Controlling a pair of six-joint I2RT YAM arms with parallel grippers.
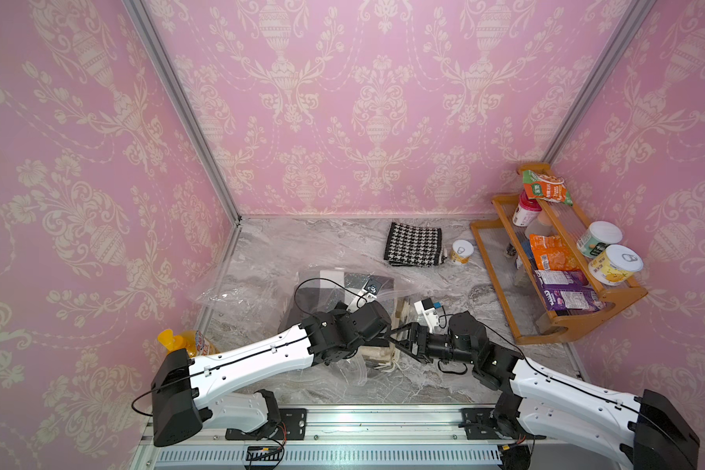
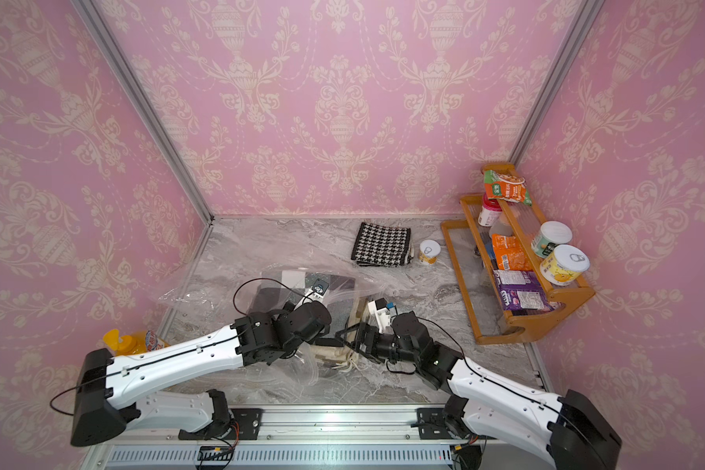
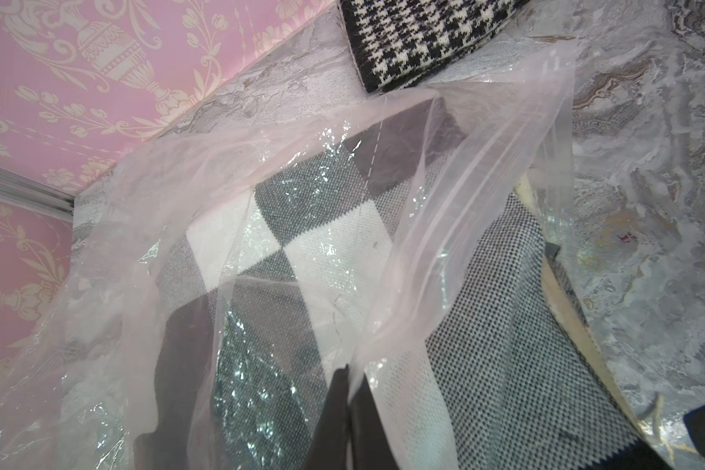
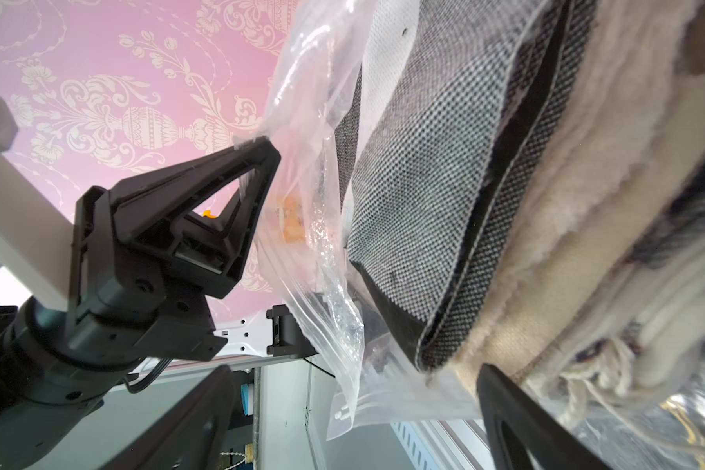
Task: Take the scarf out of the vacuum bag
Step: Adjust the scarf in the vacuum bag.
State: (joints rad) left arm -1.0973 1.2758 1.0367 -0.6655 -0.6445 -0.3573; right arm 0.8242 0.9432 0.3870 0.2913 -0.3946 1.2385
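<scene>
While left gripper [image 3: 349, 376] pinches bag [image 3: 485, 171] open, reach in.
Your wide right gripper [image 1: 397, 339] has scarf [image 4: 424, 203] just ahead: advance, clamp the fold.

Grey marbled counter [image 1: 444, 378]. Centre: crinkly transparent plastic vacuum bag [image 1: 237, 295] holding a grey-and-white checked scarf [image 1: 329, 277]. 1 o'clock: folded black-and-white houndstooth cloth [image 1: 414, 244], with a small ring-pull can [image 1: 462, 252] just beside it. 3 o'clock: wooden snack rack [image 1: 562, 329]. 8 o'clock: yellow plastic bottle [image 1: 188, 339].
</scene>
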